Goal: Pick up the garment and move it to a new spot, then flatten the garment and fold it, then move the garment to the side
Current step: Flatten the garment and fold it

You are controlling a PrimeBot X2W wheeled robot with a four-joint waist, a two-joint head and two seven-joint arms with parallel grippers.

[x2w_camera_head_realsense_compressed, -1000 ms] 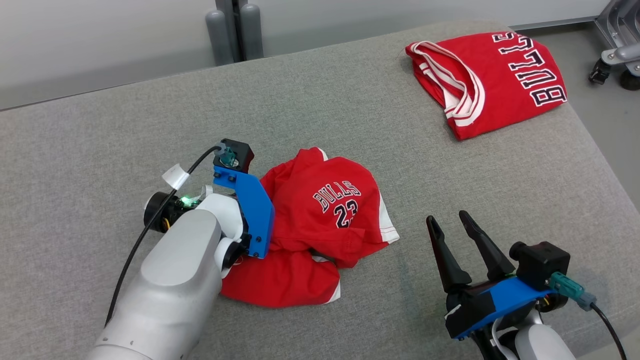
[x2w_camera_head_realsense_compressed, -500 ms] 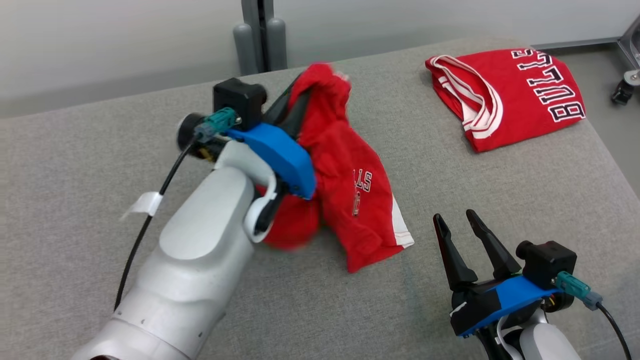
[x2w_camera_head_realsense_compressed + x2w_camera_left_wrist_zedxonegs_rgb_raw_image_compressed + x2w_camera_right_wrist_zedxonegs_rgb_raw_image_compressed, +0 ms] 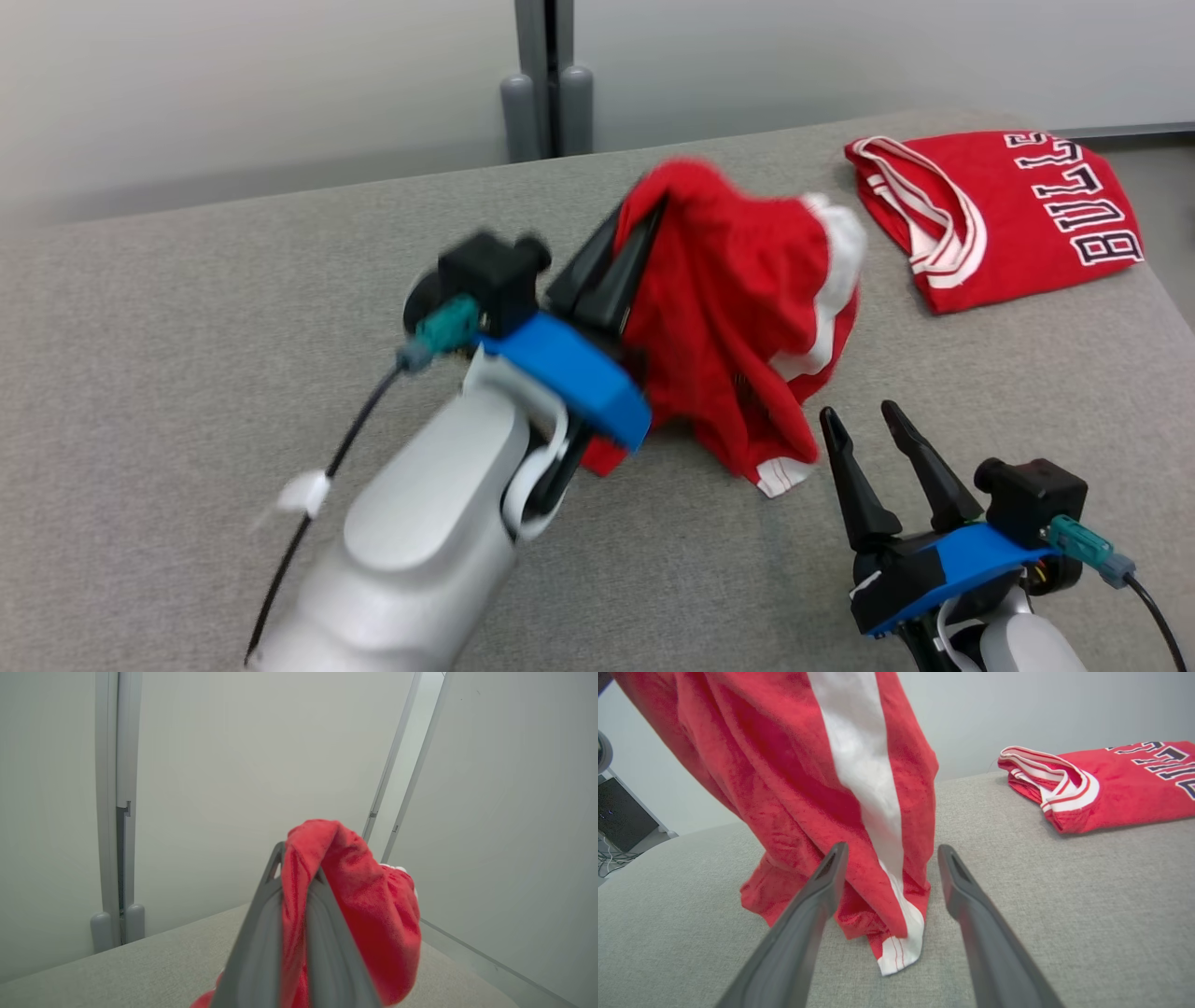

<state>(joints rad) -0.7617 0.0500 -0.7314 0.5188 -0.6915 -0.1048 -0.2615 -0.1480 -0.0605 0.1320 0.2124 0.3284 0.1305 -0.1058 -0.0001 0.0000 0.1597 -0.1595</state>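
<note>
A red garment point(image 3: 738, 308) with white side stripes hangs bunched from my left gripper point(image 3: 639, 215), which is shut on its top fold. In the left wrist view the red cloth point(image 3: 355, 905) is pinched between the two dark fingers and drapes to the right. Its lower hem touches the grey cushion point(image 3: 233, 308). My right gripper point(image 3: 864, 415) stands open at the lower right, just right of the hanging hem. In the right wrist view the striped garment point(image 3: 859, 788) hangs just beyond the open right gripper point(image 3: 892, 851).
A folded red BULLS jersey point(image 3: 1018, 215) lies at the cushion's far right corner, also in the right wrist view point(image 3: 1111, 784). Grey posts point(image 3: 546, 112) and a pale wall stand behind the cushion. Dark equipment point(image 3: 621, 816) sits off the left edge.
My left gripper shut on the garment, lifted it off the cushion and carried it up and to the right. The head camera also shifted. The right gripper stayed open in place.
</note>
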